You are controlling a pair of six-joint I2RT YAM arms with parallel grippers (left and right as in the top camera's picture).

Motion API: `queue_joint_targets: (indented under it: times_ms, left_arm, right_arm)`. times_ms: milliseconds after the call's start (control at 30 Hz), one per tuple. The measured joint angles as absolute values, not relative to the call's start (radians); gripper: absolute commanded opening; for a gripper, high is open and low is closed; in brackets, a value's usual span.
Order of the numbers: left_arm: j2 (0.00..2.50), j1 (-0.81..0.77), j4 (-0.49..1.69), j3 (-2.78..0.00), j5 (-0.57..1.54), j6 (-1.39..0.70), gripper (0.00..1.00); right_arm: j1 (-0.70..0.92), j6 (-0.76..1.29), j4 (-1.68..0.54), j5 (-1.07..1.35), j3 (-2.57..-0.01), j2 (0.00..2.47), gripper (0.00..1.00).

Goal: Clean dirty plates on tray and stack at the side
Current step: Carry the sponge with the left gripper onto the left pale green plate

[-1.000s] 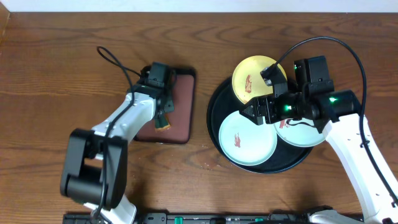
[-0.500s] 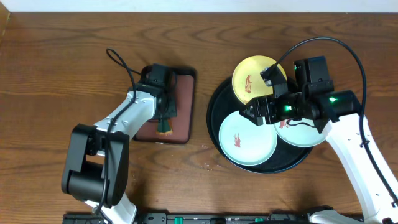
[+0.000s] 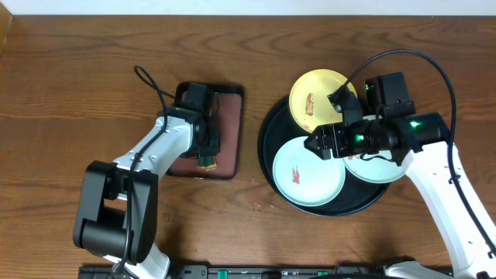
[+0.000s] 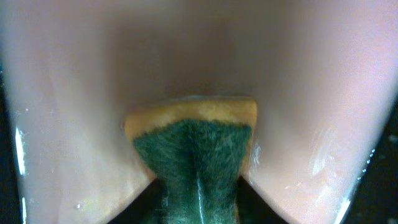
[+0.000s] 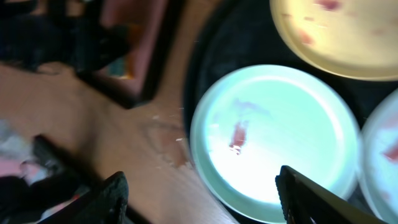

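Progress looks early: all 3 plates sit inside the tray, and none has been set at the side. The yellow plate lies at the far edge, 1 mint plate at the near left, and the other mint plate at the right, partly under the right arm. Red-brown smears show on each of them, so I judge that no wiping has begun. The left gripper hangs over the small maroon tray, well apart from the plates, its fingers clamped on a yellow sponge with a green scouring face. The right gripper hovers above the near-left mint plate with its fingers spread wide and nothing between them. What is left, by this reading, is nearly everything: bring the sponge across, scrub each of the 3 plates, lift them out and pile them beside the tray. The table is dark brown wood with a strong grain, and a few pale specks lie on it just beside the tray's left rim. A thin strip of white wall runs along the far edge, and black cables loop from both arms.
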State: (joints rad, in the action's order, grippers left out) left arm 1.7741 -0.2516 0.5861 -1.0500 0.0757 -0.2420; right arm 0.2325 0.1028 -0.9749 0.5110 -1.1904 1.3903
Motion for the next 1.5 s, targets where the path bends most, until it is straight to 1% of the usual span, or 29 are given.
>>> queue_joint_targets:
  times_ms: [33,133,200,300,467,567,767,933,1000,1100,1200,1267,1400,1467,1500]
  left_arm:
    - [1.774,-0.252,0.575,-1.043,0.076,-0.241,0.08]
    - [1.774,-0.252,0.564,-1.034,0.077,-0.246,0.07]
    - [1.774,-0.252,0.575,-1.034,0.081,-0.246,0.07]
    - [1.773,-0.252,0.645,-1.047,0.099,-0.247,0.08]
    - [1.711,-0.252,0.787,-1.115,0.131,-0.247,0.07]
    - [1.629,-0.252,0.806,-1.158,0.174,-0.247,0.08]
    - [1.478,-0.27,0.8,-1.184,0.264,-0.277,0.08]
    - [1.472,-0.351,0.767,-1.184,0.286,-0.297,0.07]
    - [1.476,-0.397,0.748,-1.184,0.287,-0.308,0.07]
    - [1.486,-0.459,0.715,-1.184,0.282,-0.333,0.07]
    - [1.501,-0.509,0.673,-1.184,0.272,-0.354,0.07]
    - [1.51,-0.531,0.652,-1.184,0.264,-0.371,0.07]
    - [1.541,-0.569,0.607,-1.184,0.255,-0.408,0.07]
    - [1.565,-0.585,0.594,-1.184,0.255,-0.427,0.07]
    - [1.577,-0.593,0.592,-1.184,0.255,-0.434,0.07]
  right_arm:
    - [0.233,0.113,-0.976,0.49,-1.19,1.39,0.73]
    - [0.233,0.167,-0.976,0.395,-1.18,1.39,0.72]
    - [0.233,0.181,-0.974,0.36,-1.156,1.39,0.69]
    - [0.233,0.204,-0.966,0.312,-1.092,1.39,0.58]
    - [0.233,0.248,-0.926,0.259,-0.979,1.39,0.56]
    - [0.233,0.285,-0.925,0.221,-0.938,1.39,0.52]
    - [0.233,0.379,-0.818,0.141,-0.817,1.39,0.49]
    - [0.233,0.424,-0.658,0.095,-0.709,1.39,0.48]
    - [0.233,0.434,-0.625,0.088,-0.689,1.39,0.47]
    - [0.233,0.441,-0.586,0.08,-0.663,1.39,0.41]
    - [0.233,0.445,-0.533,0.075,-0.629,1.39,0.29]
    - [0.233,0.451,-0.502,0.073,-0.61,1.39,0.25]
    - [0.233,0.458,-0.463,0.07,-0.593,1.39,0.22]
    - [0.233,0.463,-0.451,0.071,-0.593,1.39,0.22]
    - [0.233,0.463,-0.449,0.07,-0.593,1.39,0.24]
